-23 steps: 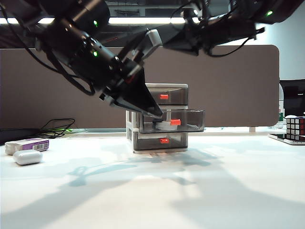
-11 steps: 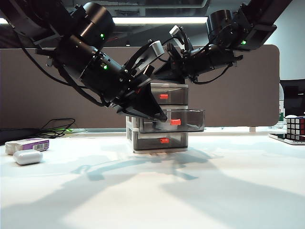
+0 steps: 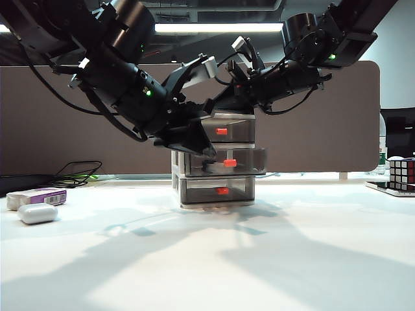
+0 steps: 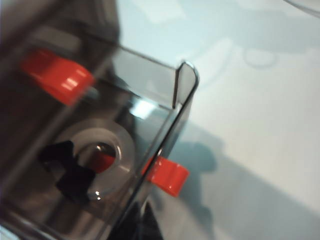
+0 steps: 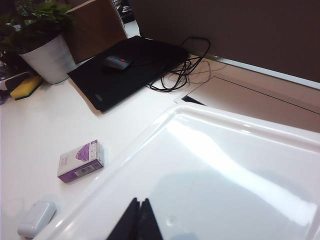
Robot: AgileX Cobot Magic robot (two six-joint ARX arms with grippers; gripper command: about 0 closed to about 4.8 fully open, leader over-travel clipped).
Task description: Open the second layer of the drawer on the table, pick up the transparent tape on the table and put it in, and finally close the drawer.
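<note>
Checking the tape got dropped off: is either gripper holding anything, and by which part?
Nothing is held. The left gripper and right gripper are shut and empty; the clear ring of tape lies in the middle smoky grey drawer.

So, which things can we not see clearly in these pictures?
- Transparent tape: blurred in the left wrist view; hard to make out inside the drawer in the exterior view.
- Left gripper's fingertips: only a dark sliver at the left wrist view's edge.
- Right gripper: cut off by the right wrist view's edge; whether it touches the drawer unit's white top is unclear.
- Second layer of the drawer: partly covered by the left gripper.
</note>
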